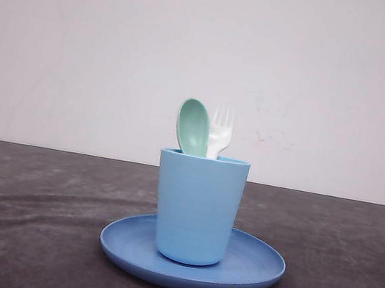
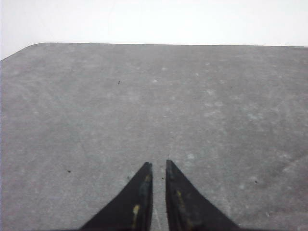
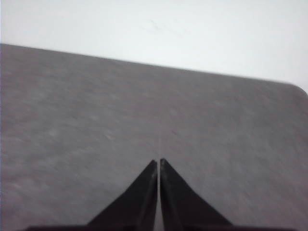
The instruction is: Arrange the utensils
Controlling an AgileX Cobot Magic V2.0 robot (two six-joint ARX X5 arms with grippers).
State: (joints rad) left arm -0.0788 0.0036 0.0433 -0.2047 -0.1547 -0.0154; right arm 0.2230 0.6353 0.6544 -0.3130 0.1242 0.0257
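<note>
The mint-green spoon (image 1: 194, 126) and the white fork (image 1: 219, 131) stand upright side by side inside the light blue cup (image 1: 197, 208), heads sticking out above its rim. The cup sits on the blue round plate (image 1: 260, 266) in the middle of the dark table. My left gripper (image 2: 157, 164) hovers over bare grey tabletop, its jaws shut with nothing between them. My right gripper (image 3: 159, 161) is shut, also over bare tabletop, holding nothing.
The grey table surface (image 1: 22, 218) stretches to both sides of the plate. A plain white wall (image 1: 83, 43) stands behind the table's far edge. In the left wrist view a rounded table corner (image 2: 29, 48) shows.
</note>
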